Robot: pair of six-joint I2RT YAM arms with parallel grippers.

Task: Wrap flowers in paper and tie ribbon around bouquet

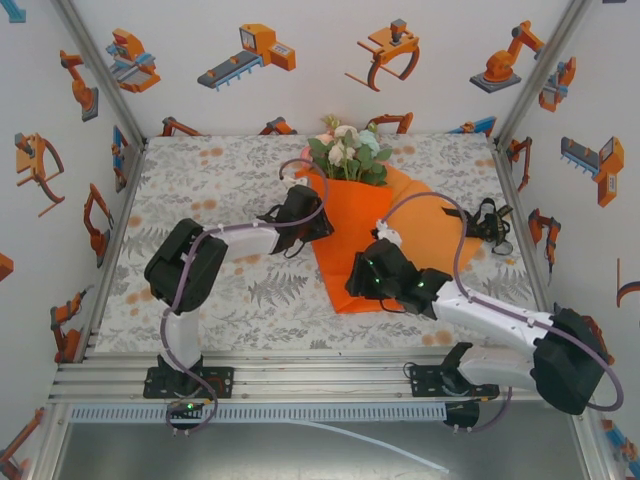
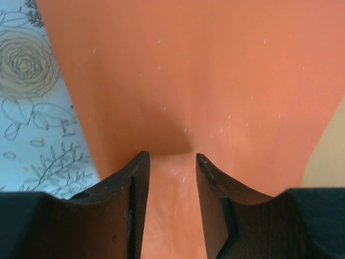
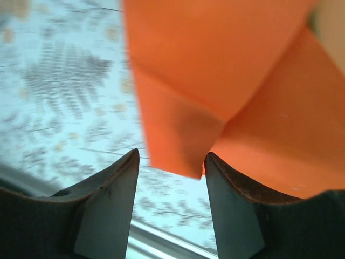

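- One bright orange paper sheet (image 1: 352, 245) cones one pink-white artificial flower bunch (image 1: 348, 152).
- One narrow black ribbon (image 1: 487, 222) (heaped, far right).
- Two grippers: left gripper (image 2: 171, 156) and right gripper (image 3: 171, 155), both parted.

Bright, even, diffuse light fills the overhead view. The paper (image 1: 342, 258) glows saturated orange, and soft, short shadows lie beside the paper on the tabletop (image 1: 230, 175). In the left wrist view the paper is sharp, with a dim patch just above the dark left gripper (image 2: 172, 156). In the right wrist view the paper is soft, the tabletop left of the paper blurred, the right gripper (image 3: 171, 156) underexposed.
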